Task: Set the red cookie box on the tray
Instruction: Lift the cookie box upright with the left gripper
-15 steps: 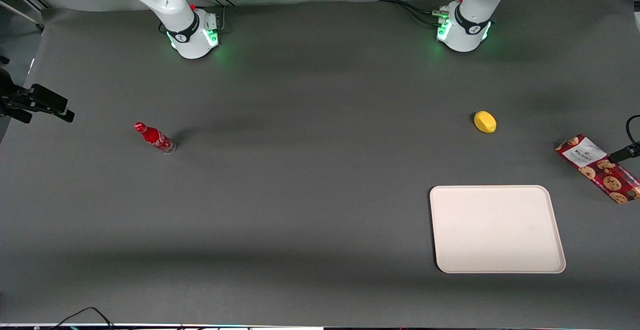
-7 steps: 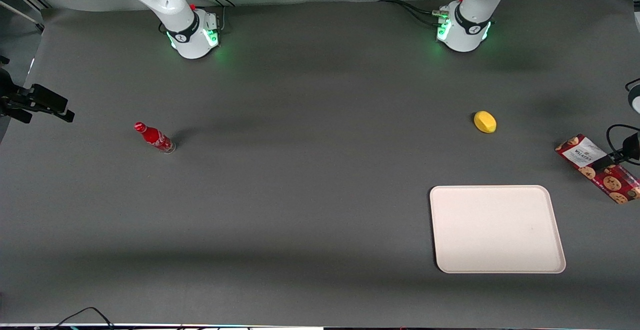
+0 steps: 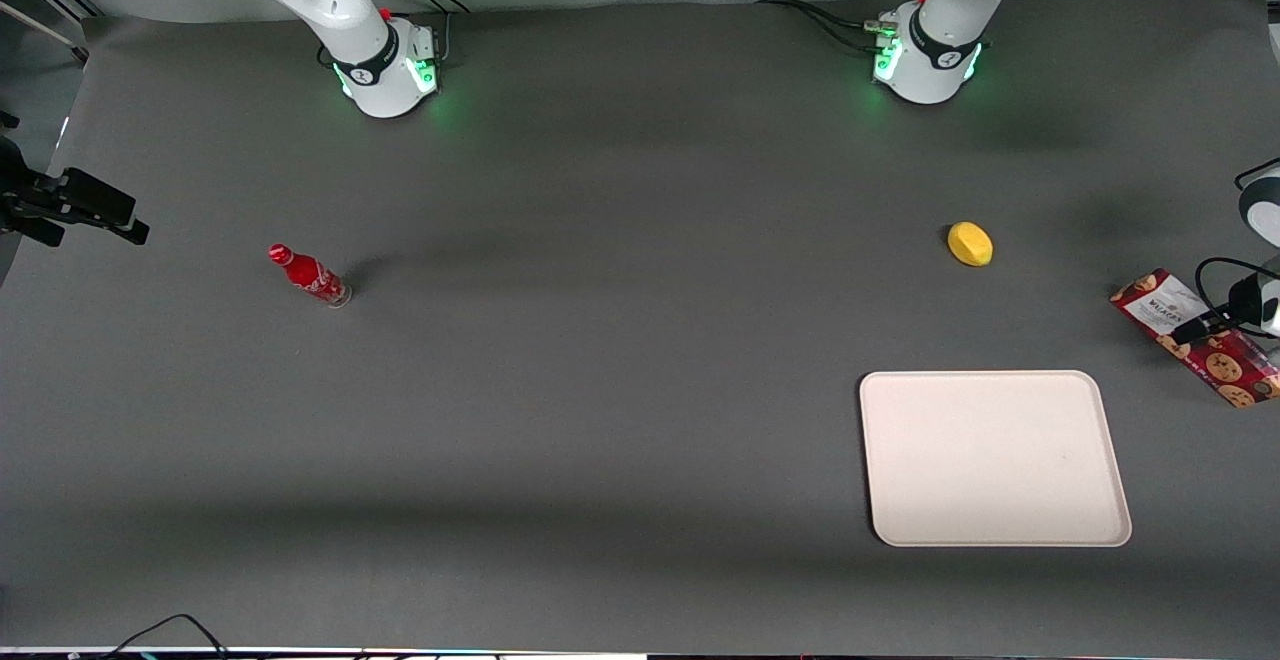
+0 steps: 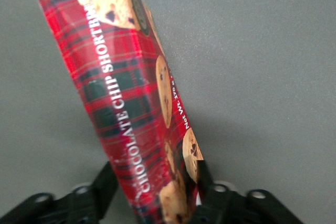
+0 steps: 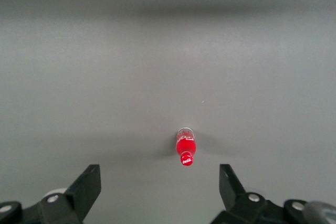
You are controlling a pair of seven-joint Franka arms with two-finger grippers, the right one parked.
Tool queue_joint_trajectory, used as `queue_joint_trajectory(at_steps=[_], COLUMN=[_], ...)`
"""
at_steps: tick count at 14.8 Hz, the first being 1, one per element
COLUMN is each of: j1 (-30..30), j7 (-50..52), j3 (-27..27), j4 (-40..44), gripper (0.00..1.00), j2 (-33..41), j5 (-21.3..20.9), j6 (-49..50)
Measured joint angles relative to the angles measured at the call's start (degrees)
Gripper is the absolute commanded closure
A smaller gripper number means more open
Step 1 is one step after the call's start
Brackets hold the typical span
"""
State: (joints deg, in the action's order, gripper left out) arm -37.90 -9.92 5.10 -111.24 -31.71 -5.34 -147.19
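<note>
The red cookie box (image 3: 1215,355) lies flat on the table at the working arm's end, its white label end pointing toward the lemon. The left gripper (image 3: 1193,332) is down on the box's middle, just past the label. In the left wrist view the fingers (image 4: 109,182) stand on either side of the box (image 4: 121,93) and press its two long sides, so the gripper (image 4: 157,174) is shut on it. The cream-white tray (image 3: 995,458) lies beside the box, nearer the front camera, with nothing on it.
A yellow lemon (image 3: 970,243) lies farther from the front camera than the tray. A small red bottle (image 3: 308,275) stands toward the parked arm's end and also shows in the right wrist view (image 5: 185,149). The table edge runs close to the box.
The left gripper has moved in from the table's end and come down across the box's middle. The box has stayed in place on the table.
</note>
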Motion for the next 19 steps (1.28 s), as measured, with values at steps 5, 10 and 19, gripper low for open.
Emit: queue_joint_trajectory(at_steps=[5,10,19], j1=[0.0,0.0,6.0], j7=[0.0,-2.6,-5.2], j3=[0.6,0.6,2.5], j4=[0.0,0.4,16.8], gripper=[0.95,1.00,1.00], j2=[0.0,0.3,6.5], j5=[0.5,0.5,0.3], j6=[0.0,0.4,34.3])
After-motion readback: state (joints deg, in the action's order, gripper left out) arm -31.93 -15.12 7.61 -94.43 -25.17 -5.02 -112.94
